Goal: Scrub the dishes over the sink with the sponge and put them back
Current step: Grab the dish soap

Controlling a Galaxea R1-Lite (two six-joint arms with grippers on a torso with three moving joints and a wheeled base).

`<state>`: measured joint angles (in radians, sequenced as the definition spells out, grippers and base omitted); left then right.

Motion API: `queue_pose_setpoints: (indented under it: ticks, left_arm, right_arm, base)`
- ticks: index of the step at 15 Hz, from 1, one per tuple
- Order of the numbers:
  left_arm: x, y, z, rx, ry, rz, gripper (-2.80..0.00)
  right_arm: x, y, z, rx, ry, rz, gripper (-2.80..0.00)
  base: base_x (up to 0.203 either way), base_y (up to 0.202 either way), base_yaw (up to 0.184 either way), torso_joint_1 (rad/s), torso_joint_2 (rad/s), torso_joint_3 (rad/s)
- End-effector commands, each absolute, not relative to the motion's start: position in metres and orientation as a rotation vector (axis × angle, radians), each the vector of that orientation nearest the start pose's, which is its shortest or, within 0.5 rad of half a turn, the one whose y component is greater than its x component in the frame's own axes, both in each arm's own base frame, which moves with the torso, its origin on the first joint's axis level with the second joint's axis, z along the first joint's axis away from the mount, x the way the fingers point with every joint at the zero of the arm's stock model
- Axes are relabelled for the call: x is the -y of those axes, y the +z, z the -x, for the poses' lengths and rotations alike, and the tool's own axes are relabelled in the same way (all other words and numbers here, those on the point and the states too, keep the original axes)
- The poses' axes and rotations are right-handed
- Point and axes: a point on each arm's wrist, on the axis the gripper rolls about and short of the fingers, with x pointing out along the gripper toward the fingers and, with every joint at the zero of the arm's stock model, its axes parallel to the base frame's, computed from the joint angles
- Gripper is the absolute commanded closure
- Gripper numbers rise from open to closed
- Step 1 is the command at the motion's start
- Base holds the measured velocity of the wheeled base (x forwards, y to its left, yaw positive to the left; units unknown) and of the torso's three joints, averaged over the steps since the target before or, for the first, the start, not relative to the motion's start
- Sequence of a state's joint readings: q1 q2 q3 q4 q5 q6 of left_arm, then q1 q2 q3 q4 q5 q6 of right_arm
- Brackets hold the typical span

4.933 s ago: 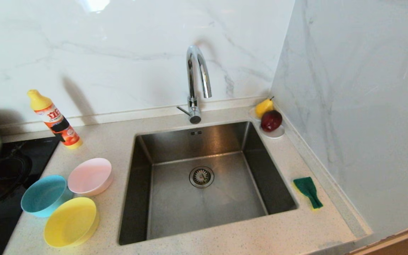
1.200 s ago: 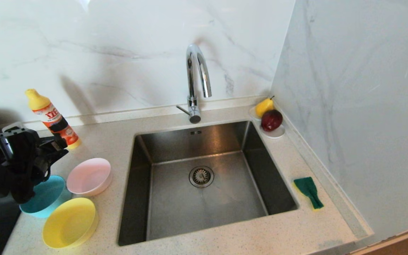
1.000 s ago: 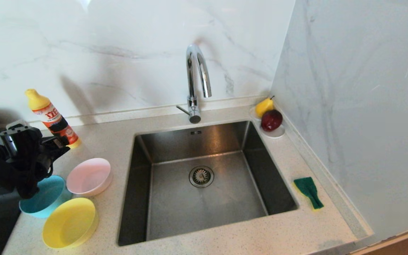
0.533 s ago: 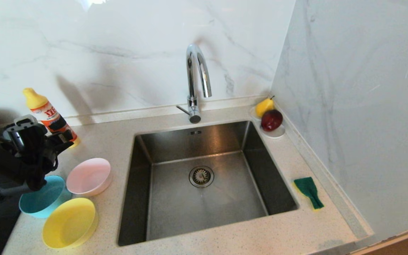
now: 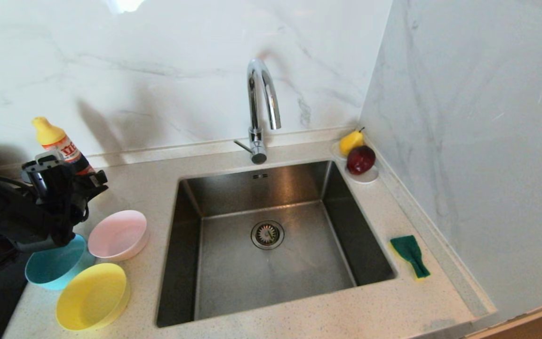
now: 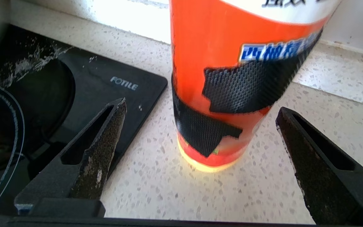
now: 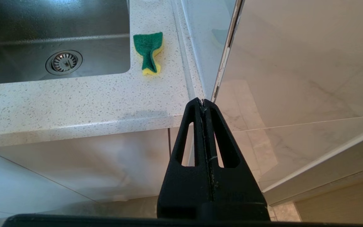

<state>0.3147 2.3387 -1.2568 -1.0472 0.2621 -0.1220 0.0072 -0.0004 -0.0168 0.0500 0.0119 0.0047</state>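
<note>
The left gripper point(image 6: 200, 110) hovers left of the sink point(image 5: 271, 245), jaws spread wide, apart from the detergent bottle point(image 6: 232, 82), whose top is cut off. Its arm hides part of the blue bowl point(image 5: 52, 268); the pink bowl point(image 5: 116, 234) and yellow bowl point(image 5: 91, 295) sit alongside. The sponge point(image 5: 410, 254) lies right of the sink. The right gripper point(image 7: 204, 102) hangs below the surface point(image 7: 74, 104), jaws closed, empty.
</note>
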Motion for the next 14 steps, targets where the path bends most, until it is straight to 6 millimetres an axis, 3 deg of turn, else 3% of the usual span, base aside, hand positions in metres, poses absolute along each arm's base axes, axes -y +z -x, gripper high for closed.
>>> queue_pose_setpoints:
  ticks: [1,14]
  left_arm:
    - [-0.147,0.093,-0.437,0.009,0.578,0.113,-2.80]
    - [-0.154,0.083,-0.455,0.026,0.578,0.094,-2.80]
  right_arm:
    - [0.000,0.075,0.024,-0.032,0.020,-0.005,0.00]
    - [0.000,0.075,0.024,-0.032,0.020,-0.005,0.00]
  base:
    - [0.000,0.000,0.000,0.000,0.00,0.000]
    - [0.000,0.000,0.000,0.000,0.00,0.000]
